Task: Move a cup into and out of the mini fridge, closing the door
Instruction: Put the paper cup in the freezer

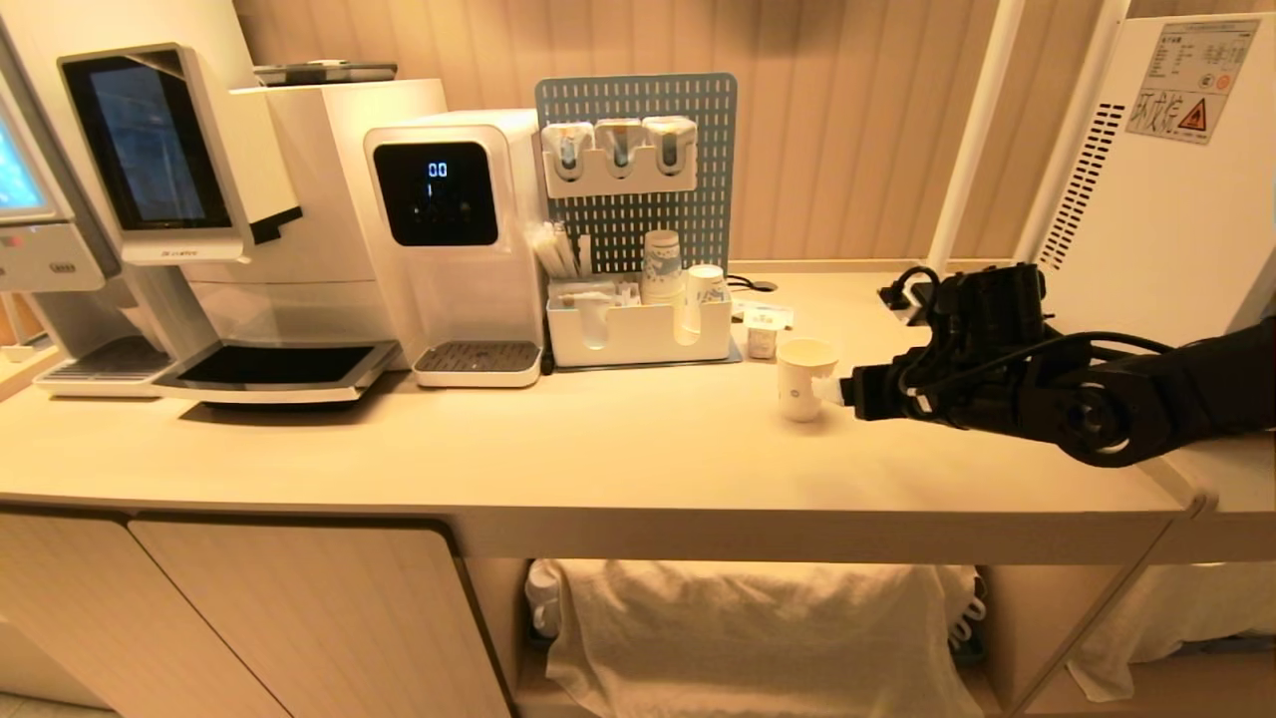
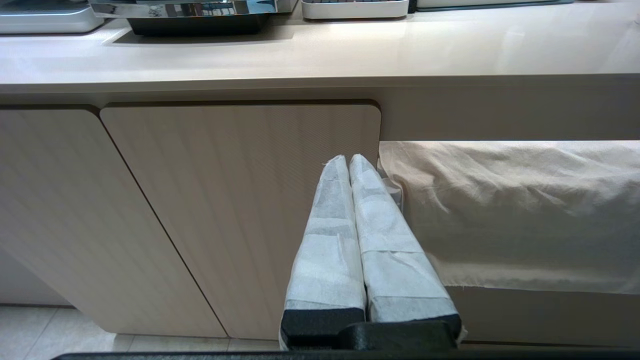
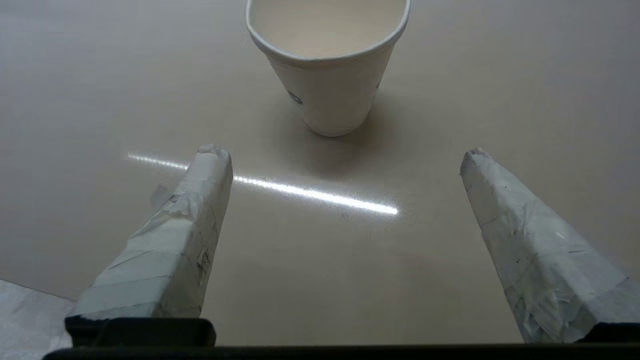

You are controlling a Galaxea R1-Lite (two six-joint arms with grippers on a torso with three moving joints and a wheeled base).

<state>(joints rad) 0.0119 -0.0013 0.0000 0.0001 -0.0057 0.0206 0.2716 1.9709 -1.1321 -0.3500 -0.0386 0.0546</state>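
Water dispenser (image 1: pixel 454 239) black display reads "00". White cabinet (image 1: pixel 1166 170) at right: label with triangular warning sign; its characters cannot be read.

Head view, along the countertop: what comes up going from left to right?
Coffee machine → water dispenser → white organizer tray below the pegboard → creamer tub → cup → open right gripper → mini fridge.

coffee machine (image 1: pixel 199 219) | water dispenser (image 1: pixel 454 239) | pegboard (image 1: pixel 638 170) — cup stack (image 1: pixel 661 264) | creamer tub (image 1: pixel 762 339), possibly | cloth (image 1: pixel 748 628) — under counter (image 1: pixel 498 459)
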